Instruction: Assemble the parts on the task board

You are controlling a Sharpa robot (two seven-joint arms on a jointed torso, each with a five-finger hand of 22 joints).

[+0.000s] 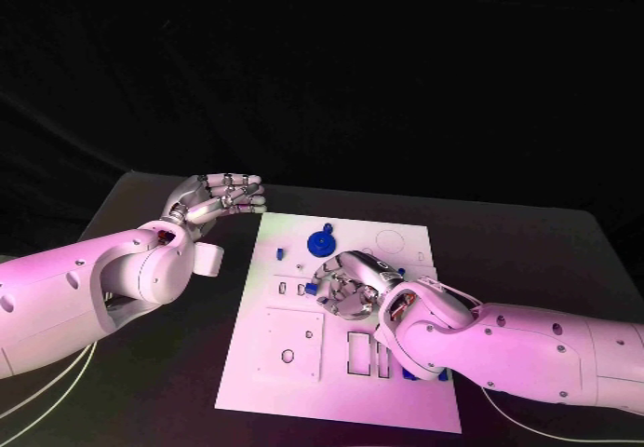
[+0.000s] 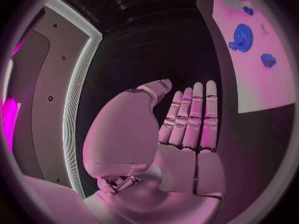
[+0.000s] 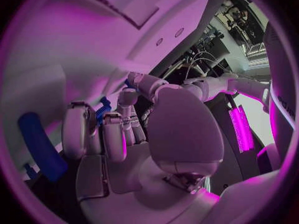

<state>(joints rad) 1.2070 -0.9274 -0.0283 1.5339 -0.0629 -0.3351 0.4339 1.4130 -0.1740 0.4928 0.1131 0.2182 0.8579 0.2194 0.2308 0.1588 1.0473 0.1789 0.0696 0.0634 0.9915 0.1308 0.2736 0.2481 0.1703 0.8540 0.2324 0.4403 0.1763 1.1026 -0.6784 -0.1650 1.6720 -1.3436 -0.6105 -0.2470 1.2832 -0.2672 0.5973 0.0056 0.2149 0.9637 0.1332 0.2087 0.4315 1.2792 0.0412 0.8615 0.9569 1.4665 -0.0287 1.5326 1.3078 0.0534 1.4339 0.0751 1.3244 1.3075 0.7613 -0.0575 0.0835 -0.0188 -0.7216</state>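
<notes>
Two risks: right hand (image 1: 352, 287), fingers curled pinching a small blue part (image 3: 102, 109) over the white task board (image 1: 288, 372), may drop it; left hand (image 1: 221, 197) idles empty, fingers apart.

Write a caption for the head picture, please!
Right hand works over the white task board near a blue gear; left hand waits beside it.

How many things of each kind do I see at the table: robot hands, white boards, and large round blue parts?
Robot hands: 2 (left hand, right hand)
White task board: 1
Large round blue part: 1
Total: 4
</notes>
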